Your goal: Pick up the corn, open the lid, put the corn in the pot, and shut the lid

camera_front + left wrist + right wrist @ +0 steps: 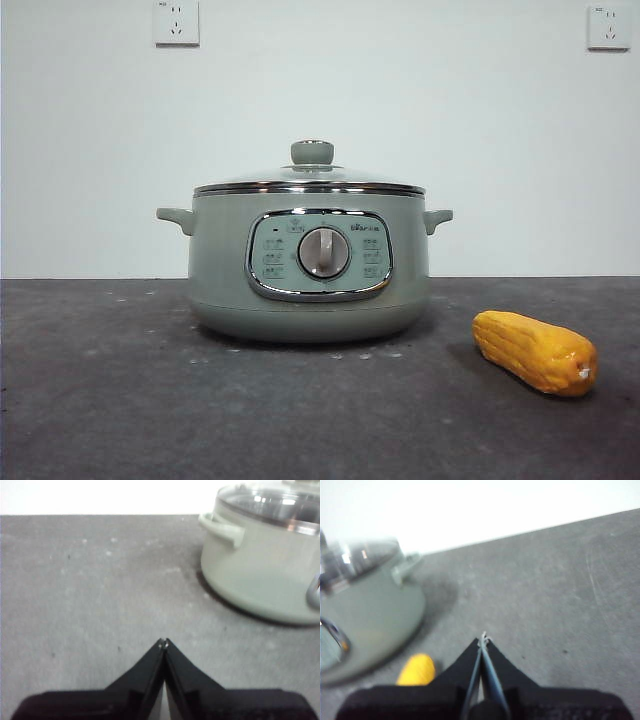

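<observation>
Corn (416, 670) lies some way off to the left of the clenched, empty right hand (483, 639), near the pot (370, 610).

Even, soft light fills the front view, sharp throughout; the sage-green electric pot (309, 262) casts a faint shadow on the dark grey worktop (120, 400), and highlights streak its domed glass lid (310, 178). Both wrist views are soft and blurred, their white walls blown out. Motion blur smears the glossy yellow-orange corn cob (416, 670) in the right wrist view.
</observation>
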Robot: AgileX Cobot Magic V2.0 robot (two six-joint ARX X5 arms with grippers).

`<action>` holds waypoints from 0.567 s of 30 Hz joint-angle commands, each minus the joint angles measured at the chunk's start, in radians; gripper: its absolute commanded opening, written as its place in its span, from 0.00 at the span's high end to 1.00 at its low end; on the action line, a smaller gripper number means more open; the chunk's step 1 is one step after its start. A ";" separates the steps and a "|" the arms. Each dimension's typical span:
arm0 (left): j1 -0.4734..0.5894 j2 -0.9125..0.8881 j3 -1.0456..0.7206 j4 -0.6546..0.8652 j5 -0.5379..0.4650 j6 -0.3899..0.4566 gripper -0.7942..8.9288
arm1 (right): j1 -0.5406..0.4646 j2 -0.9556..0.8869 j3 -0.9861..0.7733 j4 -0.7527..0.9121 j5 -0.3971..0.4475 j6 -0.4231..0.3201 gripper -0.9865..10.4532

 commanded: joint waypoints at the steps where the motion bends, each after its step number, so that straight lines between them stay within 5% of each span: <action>1: 0.002 0.005 0.068 -0.003 0.000 -0.060 0.92 | 0.000 0.000 0.040 0.005 -0.003 0.105 0.92; 11: 0.002 0.151 0.369 -0.119 0.005 -0.124 0.92 | 0.000 0.147 0.342 -0.101 -0.029 0.104 0.92; 17: 0.002 0.292 0.602 -0.248 0.083 -0.080 0.92 | 0.000 0.345 0.608 -0.317 -0.101 -0.028 0.92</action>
